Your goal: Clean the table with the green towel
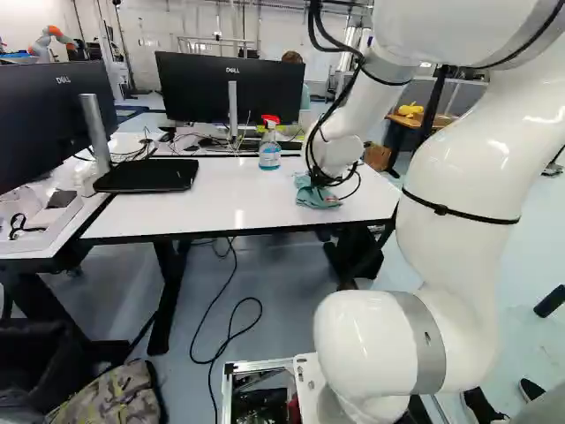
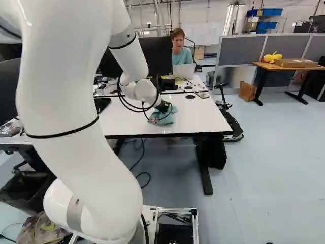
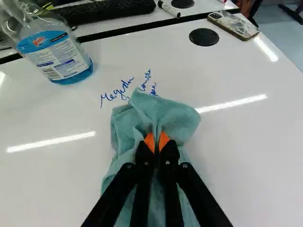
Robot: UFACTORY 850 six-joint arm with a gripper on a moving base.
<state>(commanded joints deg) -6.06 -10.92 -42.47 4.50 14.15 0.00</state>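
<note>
In the right base view my gripper (image 2: 163, 108) is down at the white table (image 2: 203, 118), on the green towel (image 2: 166, 118). The wrist view shows the gripper (image 3: 156, 142) closed, a fold of the towel (image 3: 165, 113) pinched between its orange pads. The bunched cloth lies on the tabletop under and around the fingers. Blue handwriting (image 3: 116, 93) marks the table just ahead of the towel's far edge; whether more of it runs under the cloth is hidden. In the left base view the towel (image 1: 316, 195) is near the table's front edge, below the wrist.
A spray bottle (image 1: 270, 146) with a red head stands on the table behind the towel. Monitors (image 1: 231, 88) and a black laptop-like slab (image 1: 146, 175) are farther left. A phone (image 3: 233, 24) lies beyond a round black cap (image 3: 204, 37). Another robot (image 1: 51, 41) stands far back.
</note>
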